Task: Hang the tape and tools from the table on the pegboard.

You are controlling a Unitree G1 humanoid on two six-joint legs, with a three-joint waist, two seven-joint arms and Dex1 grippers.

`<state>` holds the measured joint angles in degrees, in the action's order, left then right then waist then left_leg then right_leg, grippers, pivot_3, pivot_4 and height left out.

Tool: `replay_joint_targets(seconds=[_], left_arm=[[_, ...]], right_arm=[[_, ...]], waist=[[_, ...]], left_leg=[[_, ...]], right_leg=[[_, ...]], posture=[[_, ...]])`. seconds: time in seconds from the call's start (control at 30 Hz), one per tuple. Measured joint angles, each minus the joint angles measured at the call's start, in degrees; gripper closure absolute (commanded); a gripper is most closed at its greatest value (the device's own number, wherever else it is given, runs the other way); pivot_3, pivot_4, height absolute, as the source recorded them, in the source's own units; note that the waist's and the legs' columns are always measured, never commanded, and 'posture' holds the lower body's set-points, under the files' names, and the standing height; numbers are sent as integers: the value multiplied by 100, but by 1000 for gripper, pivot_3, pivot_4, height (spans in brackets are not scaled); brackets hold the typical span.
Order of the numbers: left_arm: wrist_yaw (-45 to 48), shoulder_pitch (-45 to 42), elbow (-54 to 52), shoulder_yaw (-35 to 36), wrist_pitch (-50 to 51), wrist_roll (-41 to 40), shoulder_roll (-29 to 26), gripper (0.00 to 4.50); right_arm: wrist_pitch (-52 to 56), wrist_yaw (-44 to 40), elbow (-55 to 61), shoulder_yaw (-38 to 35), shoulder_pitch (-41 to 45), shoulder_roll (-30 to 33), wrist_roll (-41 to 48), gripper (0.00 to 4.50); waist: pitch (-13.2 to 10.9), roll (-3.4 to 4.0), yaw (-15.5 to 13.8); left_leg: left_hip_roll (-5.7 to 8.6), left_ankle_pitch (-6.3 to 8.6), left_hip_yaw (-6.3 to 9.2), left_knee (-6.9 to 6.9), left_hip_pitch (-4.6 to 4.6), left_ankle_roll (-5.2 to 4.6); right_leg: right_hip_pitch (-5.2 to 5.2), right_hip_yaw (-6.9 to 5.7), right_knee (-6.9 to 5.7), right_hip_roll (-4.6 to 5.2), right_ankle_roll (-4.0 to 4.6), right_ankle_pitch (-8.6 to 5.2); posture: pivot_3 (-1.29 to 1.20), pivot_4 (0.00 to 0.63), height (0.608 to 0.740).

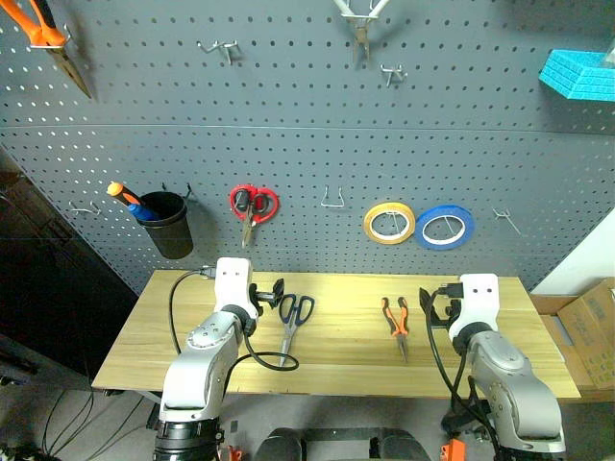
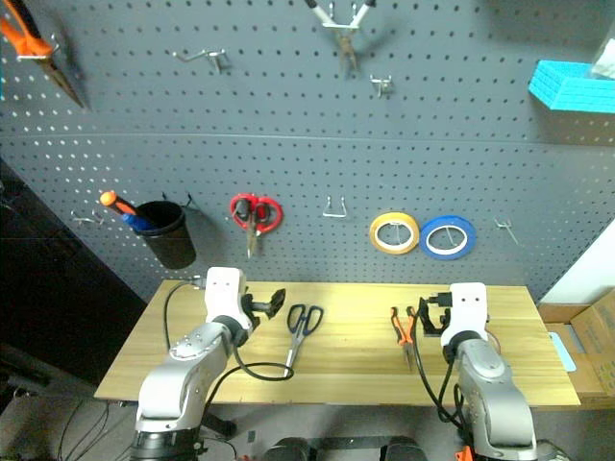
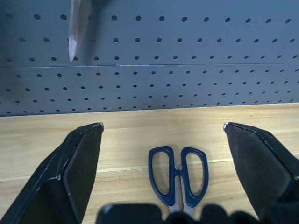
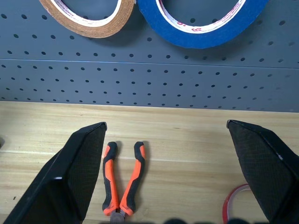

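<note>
Nothing from the counter (image 1: 336,370) hangs on the pegboard (image 1: 317,144) yet. Scissors (image 1: 293,322) and pliers (image 1: 397,325) lie mid-counter; the red tape (image 4: 236,205) peeks near the right edge. Left pincer (image 3: 163,172) and right pincer (image 4: 168,172) both stand spread, pinching nothing.

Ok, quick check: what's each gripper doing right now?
Left gripper: open, holding nothing, above the scissors.
Right gripper: open, holding nothing, near the pliers.
</note>
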<state>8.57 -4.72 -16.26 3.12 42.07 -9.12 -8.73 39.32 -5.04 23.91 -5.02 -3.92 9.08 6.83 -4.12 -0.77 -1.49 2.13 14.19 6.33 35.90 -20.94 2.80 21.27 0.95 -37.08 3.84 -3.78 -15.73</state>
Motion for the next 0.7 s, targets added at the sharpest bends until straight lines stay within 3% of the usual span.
replay_joint_targets(seconds=[0.7], left_arm=[[51, 35, -126, -116, 125, 29, -115, 56]], right_arm=[[15, 10, 1, 0, -14, 5, 0, 0]], waist=[[-27, 1, 2]], left_leg=[[0, 0, 0, -3, -1, 1]], right_leg=[[2, 0, 2, 0, 0, -1]], posture=[[102, 42, 740]])
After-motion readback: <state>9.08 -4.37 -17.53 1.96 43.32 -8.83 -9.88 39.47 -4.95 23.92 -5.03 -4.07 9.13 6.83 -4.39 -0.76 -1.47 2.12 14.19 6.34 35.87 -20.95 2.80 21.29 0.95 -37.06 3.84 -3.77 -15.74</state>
